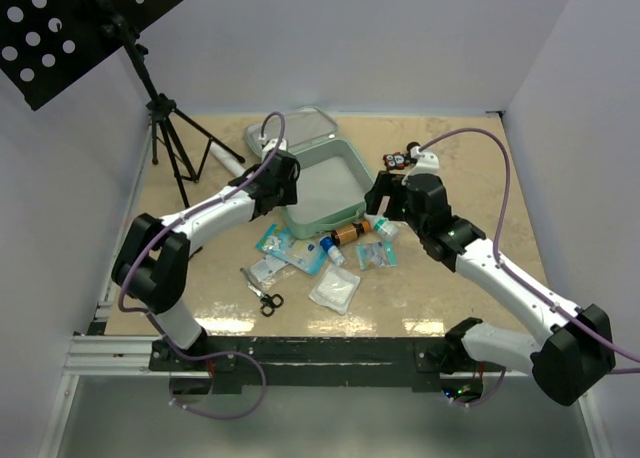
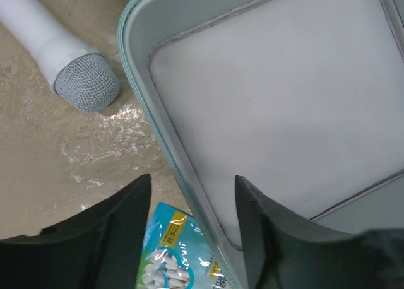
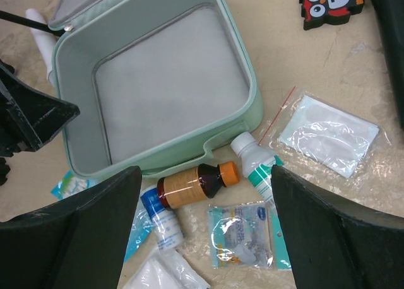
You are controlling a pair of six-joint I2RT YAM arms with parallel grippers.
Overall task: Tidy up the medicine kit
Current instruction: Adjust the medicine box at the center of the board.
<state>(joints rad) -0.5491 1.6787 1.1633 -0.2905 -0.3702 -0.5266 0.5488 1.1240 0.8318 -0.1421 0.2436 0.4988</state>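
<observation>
Your left claw [image 2: 192,178] is spread open and holds nothing. The zip-edged rim of the mint-green, rounded-corner soft medicine kit [image 2: 284,100] runs between its two dark fingers [image 2: 120,226]; you cannot tell whether either finger touches the wall. The kit lies open on the tan table [image 2: 57,156], its pale inside bare, stretching away ahead of that claw. Ahead of the claw and outside the kit's corner lies a white cylinder with a grey mesh head [image 2: 85,84]. Right under the claw, just outside the rim, sits a teal plastic packet of white cotton swabs [image 2: 167,260]. Your right claw [image 3: 205,172] is also open wide and empty, hanging over the kit's near wall. Under its gap an amber bottle with an orange cap [image 3: 192,185] lies on its side just beside that wall. A white bottle with a green label [image 3: 255,163] is at the cap end and a small white bottle with a blue label [image 3: 161,219] at the other. Nearer the wrist lies a clear blue-printed packet [image 3: 243,235], and past one finger a clear flat bag [image 3: 328,134]. Well ahead is a black-and-red owl-shaped gadget [image 3: 329,2].
</observation>
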